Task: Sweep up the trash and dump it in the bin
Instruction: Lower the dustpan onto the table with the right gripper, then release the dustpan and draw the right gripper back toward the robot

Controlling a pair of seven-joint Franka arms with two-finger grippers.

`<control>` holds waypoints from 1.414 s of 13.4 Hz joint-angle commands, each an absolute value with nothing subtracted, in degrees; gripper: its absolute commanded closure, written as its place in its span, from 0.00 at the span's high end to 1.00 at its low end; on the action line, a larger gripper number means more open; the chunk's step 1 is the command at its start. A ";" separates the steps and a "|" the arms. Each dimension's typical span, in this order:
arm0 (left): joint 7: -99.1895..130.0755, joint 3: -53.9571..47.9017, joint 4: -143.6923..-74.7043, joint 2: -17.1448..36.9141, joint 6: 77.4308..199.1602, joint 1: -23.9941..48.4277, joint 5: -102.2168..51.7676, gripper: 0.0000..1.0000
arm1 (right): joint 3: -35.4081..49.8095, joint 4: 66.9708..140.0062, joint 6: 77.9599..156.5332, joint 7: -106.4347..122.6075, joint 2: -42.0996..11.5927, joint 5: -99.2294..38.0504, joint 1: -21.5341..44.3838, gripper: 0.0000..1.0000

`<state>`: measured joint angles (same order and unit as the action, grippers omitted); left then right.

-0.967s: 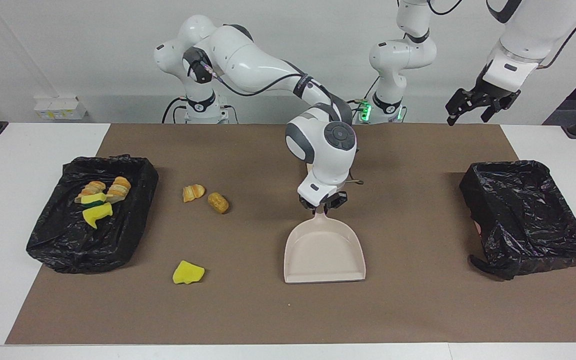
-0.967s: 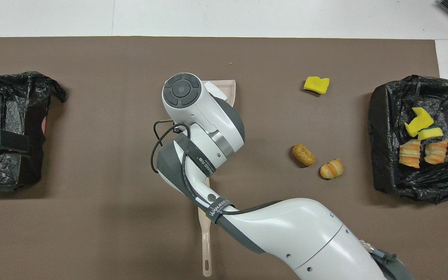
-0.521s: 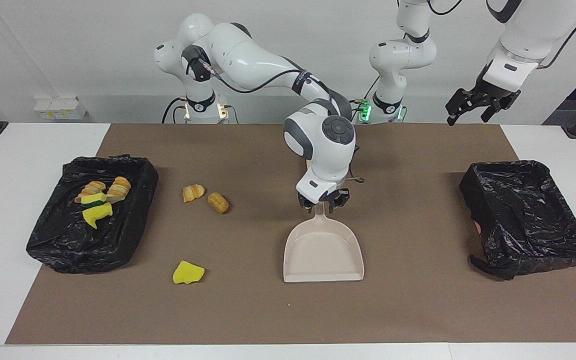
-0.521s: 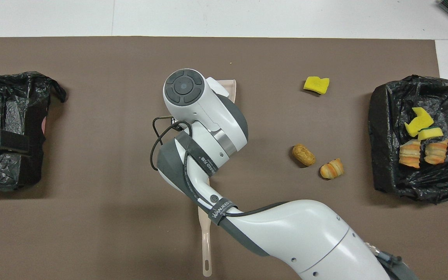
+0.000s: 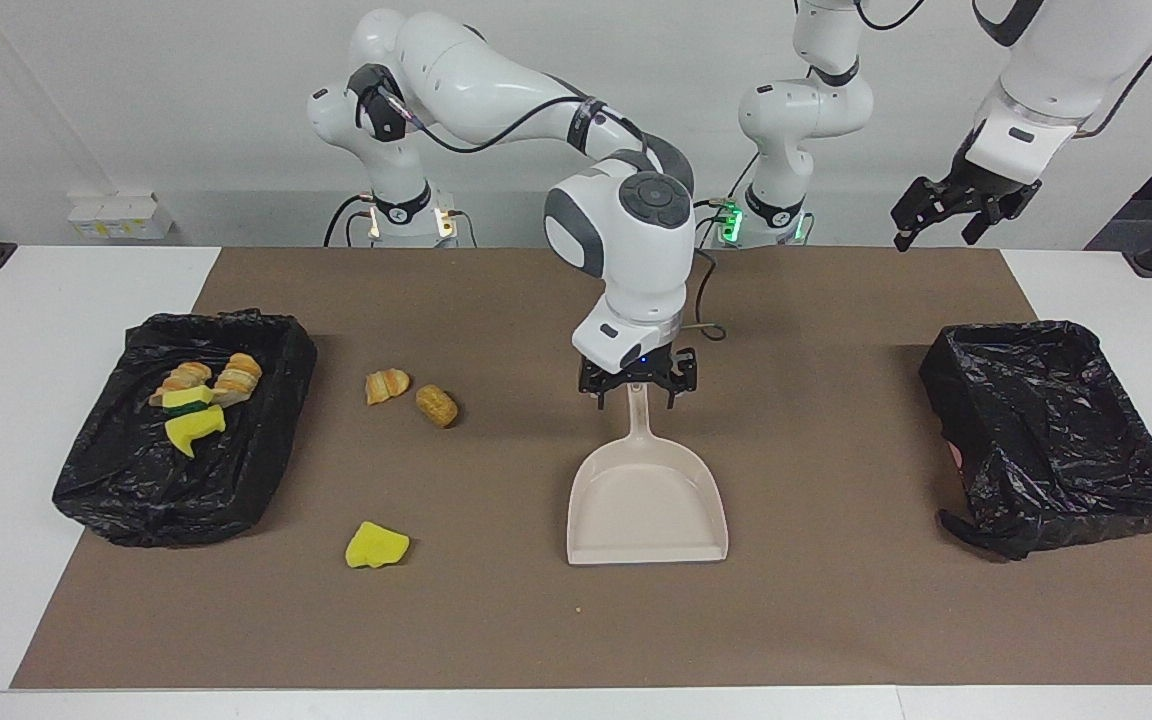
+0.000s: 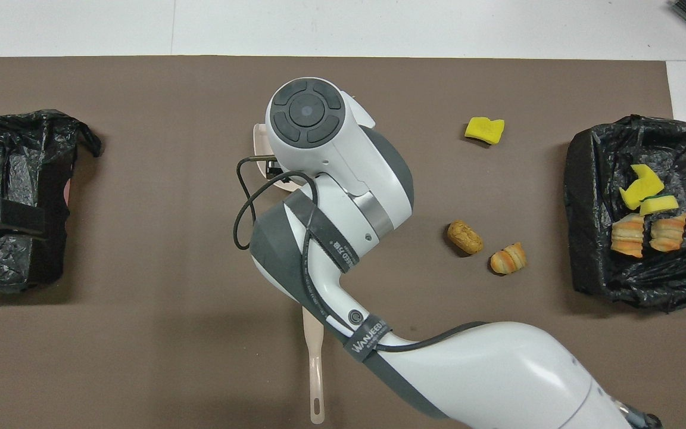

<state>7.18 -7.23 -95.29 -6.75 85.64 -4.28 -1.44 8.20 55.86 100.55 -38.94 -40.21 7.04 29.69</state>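
my right hand (image 5: 636, 388) has just opened and lifted off the dustpan (image 5: 647, 505) handle, holding nothing. three trash scraps (image 5: 413, 397) lie between dustpan and the filled bin (image 5: 271, 440), unswept. my left hand (image 5: 956, 212) waits open, empty.

Right arm's strap (image 6: 367, 335) — reads "WANJEEDA", roughly.

Overhead view: right arm (image 6: 343, 202) covers most of the dustpan (image 6: 258, 134), only a corner of the pan shows. Right gripper hidden under the arm there. Bin (image 6: 9, 196) at the left arm's end cut by the picture edge. Facing view: left arm (image 5: 1046, 70) cropped at the top. Pink patch (image 5: 954, 455) on that bin, possibly its wall, too small to tell.
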 commanded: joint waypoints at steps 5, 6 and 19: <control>7.29 -7.82 -94.39 -6.50 84.81 -5.27 -1.23 1.00 | 8.61 60.99 89.23 -39.55 -30.77 -0.09 26.19 1.00; 7.29 -7.82 -94.31 -6.50 84.81 -5.27 -1.23 1.00 | 8.61 63.95 89.73 -40.33 -28.85 -0.35 27.06 1.00; 7.21 -7.82 -94.31 -6.42 84.81 -5.27 -1.23 1.00 | 8.61 117.58 117.06 -47.45 -4.04 -2.20 38.57 1.00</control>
